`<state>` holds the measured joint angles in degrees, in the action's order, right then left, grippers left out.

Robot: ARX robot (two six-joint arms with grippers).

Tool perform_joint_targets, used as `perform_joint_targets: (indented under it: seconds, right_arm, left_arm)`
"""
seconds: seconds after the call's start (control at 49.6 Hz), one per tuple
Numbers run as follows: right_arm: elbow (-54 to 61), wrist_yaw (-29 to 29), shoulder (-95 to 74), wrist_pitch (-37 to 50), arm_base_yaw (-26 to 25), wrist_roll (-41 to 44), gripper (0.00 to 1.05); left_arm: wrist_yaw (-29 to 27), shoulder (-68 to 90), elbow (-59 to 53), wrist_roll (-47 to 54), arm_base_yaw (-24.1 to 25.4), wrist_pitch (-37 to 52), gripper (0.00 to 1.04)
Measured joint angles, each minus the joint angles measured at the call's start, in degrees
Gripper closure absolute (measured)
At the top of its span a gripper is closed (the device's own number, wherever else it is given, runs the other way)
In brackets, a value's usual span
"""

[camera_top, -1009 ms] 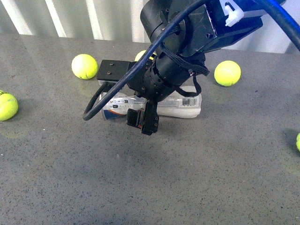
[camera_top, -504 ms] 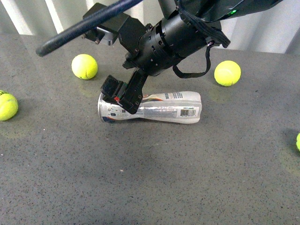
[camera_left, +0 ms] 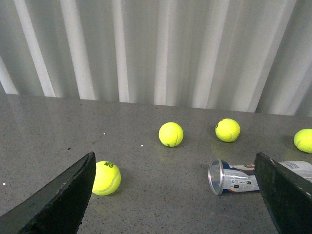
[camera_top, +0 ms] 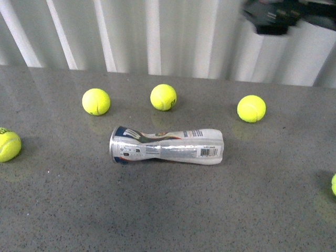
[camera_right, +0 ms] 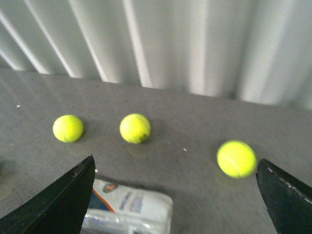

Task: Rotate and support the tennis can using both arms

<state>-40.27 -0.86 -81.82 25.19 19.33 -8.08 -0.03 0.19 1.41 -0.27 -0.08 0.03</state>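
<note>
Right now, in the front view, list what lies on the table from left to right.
left-edge ball → back-left ball → back-middle ball → can → back-right ball → right-edge ball

Left gripper [camera_left: 174,158] fingers [camera_left: 58,200] spread wide; right gripper [camera_right: 175,161] likewise.

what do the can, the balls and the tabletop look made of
Can: thin clear plastic, glossy, dented at the middle, printed label around it. Balls: matte fuzzy felt, yellow-green. Tabletop: grey speckled, slightly reflective; stone or laminate, cannot tell which.
</note>
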Motion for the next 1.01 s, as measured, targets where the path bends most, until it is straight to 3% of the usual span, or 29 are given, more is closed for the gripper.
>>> perform_joint_targets:
  seconds: [0.141,0.222,0.283,0.404,0.706,1.009]
  right_arm:
    - [4.83,2.97,2.71,2.32,0.15,-2.29,0.09]
    - [10.27,14.6,2.08,17.03,0.46,2.49,0.22]
    - [14.08,17.44,3.06,23.74,-0.42,4.39,0.31]
    - [19.69,16.13,8.09,27.5,-3.15,6.73,0.5]
    - [30.18,9.92,20.57,25.2,-9.44,8.11,1.01]
    - [35.98,6.23,32.7,18.75,-13.7,8.07,1.01]
  left_arm:
    - [0.13,-0.07,0.0,0.02,0.0,0.0,0.07]
    - [0.13,-0.04,0.0,0.02,0.02,0.0,0.07]
    - [-0.31,-0.07,0.0,0.0,0.02,0.0,0.07]
    - [-0.26,-0.07,0.0,0.0,0.0,0.0,0.07]
    - [0.0,-0.07,0.0,0.02,0.02,0.0,0.07]
    - [0.02,-0.07,0.0,0.0,0.02,0.0,0.07]
